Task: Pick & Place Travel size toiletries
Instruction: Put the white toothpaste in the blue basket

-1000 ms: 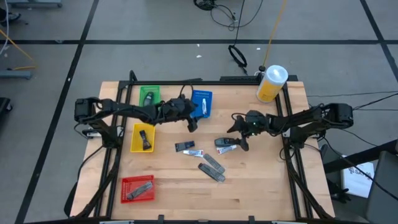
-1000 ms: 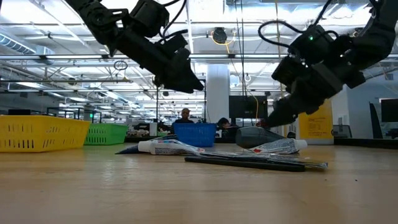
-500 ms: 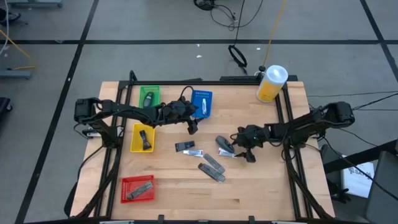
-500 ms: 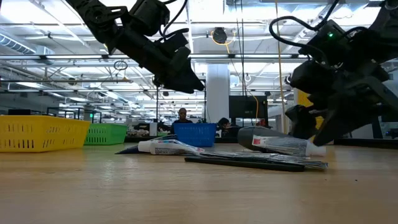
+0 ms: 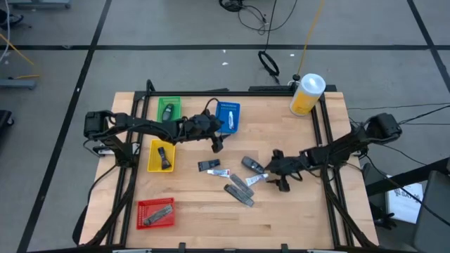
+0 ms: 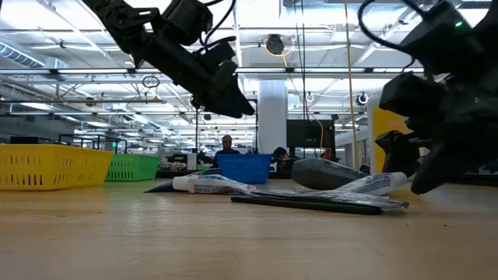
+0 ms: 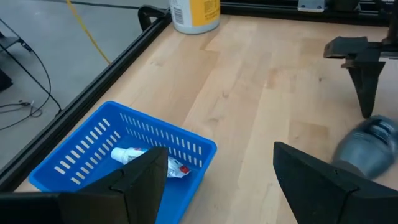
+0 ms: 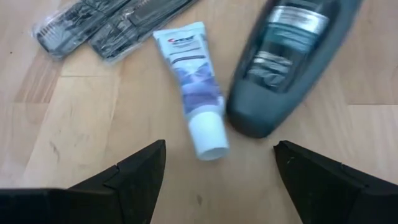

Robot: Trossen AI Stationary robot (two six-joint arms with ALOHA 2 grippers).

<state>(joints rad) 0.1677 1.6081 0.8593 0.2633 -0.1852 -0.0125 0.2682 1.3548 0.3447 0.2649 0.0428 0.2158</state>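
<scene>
Toiletries lay mid-table: whitish tube (image 8: 198,92) and dark bottle (image 8: 287,61) just ahead of right gripper (image 5: 280,173), jaws wide, holding nothing. Farther off, left gripper (image 5: 216,135) hovered spread and empty beside blue tray (image 5: 228,115).

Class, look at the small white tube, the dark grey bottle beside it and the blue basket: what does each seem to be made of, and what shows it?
White tube: probably soft plastic, smooth printed skin, flattened tail, white cap. Dark grey bottle: likely moulded plastic with a slight sheen and a printed label. Blue basket: rigid plastic, uniform colour and slotted walls.
</scene>
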